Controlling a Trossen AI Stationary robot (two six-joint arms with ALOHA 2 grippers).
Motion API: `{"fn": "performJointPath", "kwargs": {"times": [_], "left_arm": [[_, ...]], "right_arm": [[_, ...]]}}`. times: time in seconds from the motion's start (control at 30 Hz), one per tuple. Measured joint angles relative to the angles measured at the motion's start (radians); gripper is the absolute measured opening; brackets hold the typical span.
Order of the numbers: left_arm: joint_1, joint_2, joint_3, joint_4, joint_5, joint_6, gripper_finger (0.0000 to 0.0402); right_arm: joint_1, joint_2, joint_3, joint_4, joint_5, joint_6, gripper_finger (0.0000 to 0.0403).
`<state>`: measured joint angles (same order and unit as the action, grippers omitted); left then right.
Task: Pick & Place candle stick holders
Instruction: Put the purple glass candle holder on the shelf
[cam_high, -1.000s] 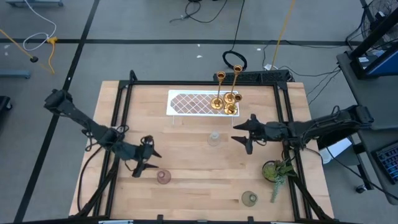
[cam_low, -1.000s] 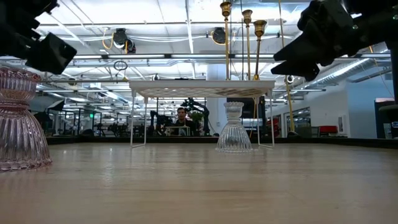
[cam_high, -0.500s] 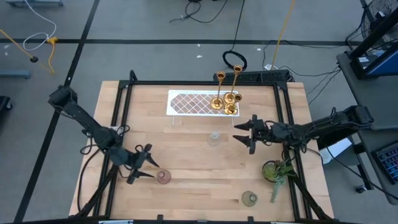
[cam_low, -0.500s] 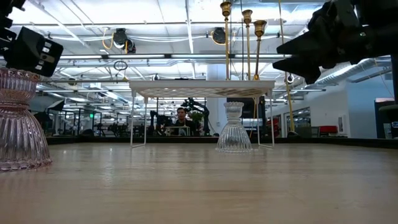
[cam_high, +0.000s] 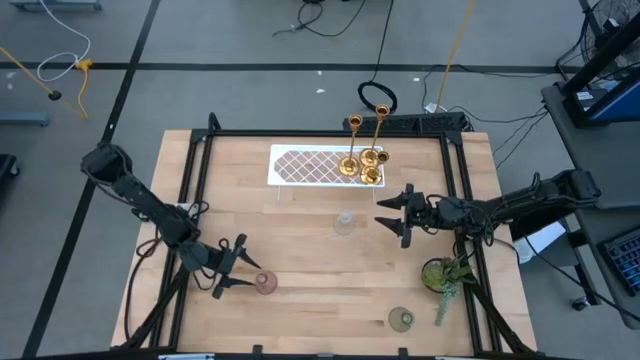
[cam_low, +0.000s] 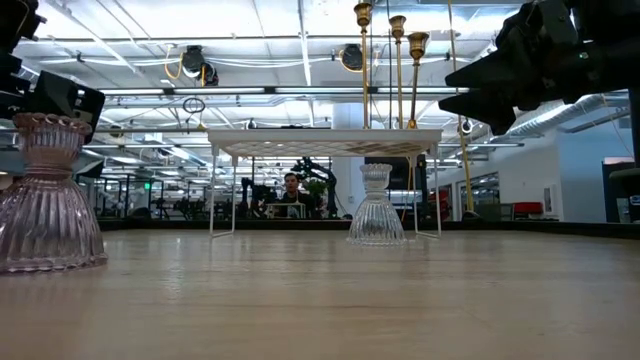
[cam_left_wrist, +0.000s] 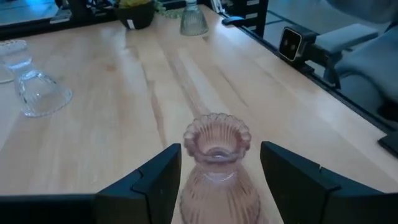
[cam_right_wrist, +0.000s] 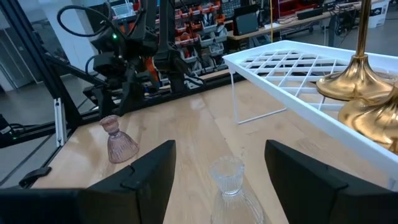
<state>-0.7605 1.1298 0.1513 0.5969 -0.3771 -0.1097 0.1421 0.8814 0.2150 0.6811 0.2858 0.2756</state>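
Closing on the pink cup (cam_left_wrist: 216, 163), our left hand (cam_left_wrist: 219, 177) spreads wide either side, ungripped. Our right hand (cam_right_wrist: 219, 177), also wide, faces the clear cup (cam_right_wrist: 231, 185). Three gold candlesticks (cam_high: 361, 163) stand on the rack (cam_high: 305, 165); the green cup (cam_high: 402, 319) waits well apart on the worktop (cam_high: 320, 260).

We see a light wooden table (cam_high: 300, 240) edged by a black metal frame (cam_high: 195, 180). Toward its far side stands a white tray with an open lattice pattern (cam_high: 305, 165), raised on thin white legs. Near the table's right front corner sits a green leafy plant (cam_high: 447, 274) in a dark pot. Beyond the far edge we notice a coiled black cable (cam_high: 376, 97) lying on the grey floor. In the low view, a person (cam_low: 291, 190) sits in the room behind the table.
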Motion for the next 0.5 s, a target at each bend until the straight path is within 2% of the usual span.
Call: {"fn": "performJointPath", "kwargs": {"times": [0.2,0.5], "left_arm": [[0.000,0.085,0.000,0.098,-0.003,-0.034,0.0225],[0.005,0.223,0.003,0.217,-0.084,-0.073,0.0225]], "right_arm": [[0.000,0.000,0.000,0.000,0.000,0.000,0.0238],[0.000,0.000,0.000,0.000,0.000,0.000,0.0238]]}}
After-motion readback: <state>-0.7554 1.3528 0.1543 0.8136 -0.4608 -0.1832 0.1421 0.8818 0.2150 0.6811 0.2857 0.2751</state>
